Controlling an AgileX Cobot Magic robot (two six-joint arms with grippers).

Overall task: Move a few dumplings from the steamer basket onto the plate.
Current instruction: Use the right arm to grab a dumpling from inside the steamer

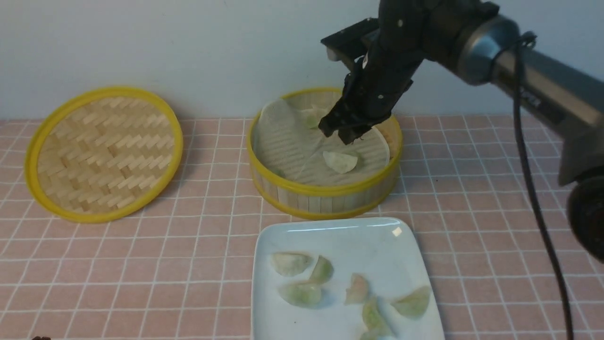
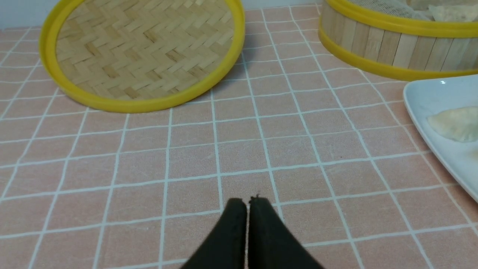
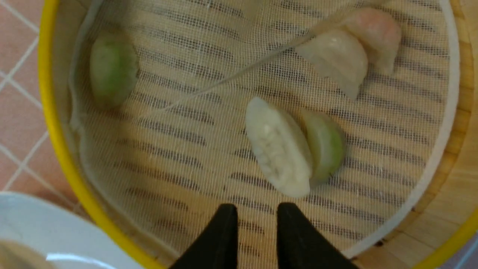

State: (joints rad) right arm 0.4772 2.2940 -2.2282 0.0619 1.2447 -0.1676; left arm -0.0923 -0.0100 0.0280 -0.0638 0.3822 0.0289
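Over the steamer basket [image 1: 325, 191]: right gripper [image 3: 255, 209], jaws narrowly parted, empty, just short of a whitish dumpling [image 3: 278, 147]. Above the table [image 2: 149, 149]: left gripper [image 2: 247, 201], jaws pressed together.

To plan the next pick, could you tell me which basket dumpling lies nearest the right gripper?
The central whitish dumpling, touching a green one; the lone green dumpling and pale pair lie farther from the right gripper.
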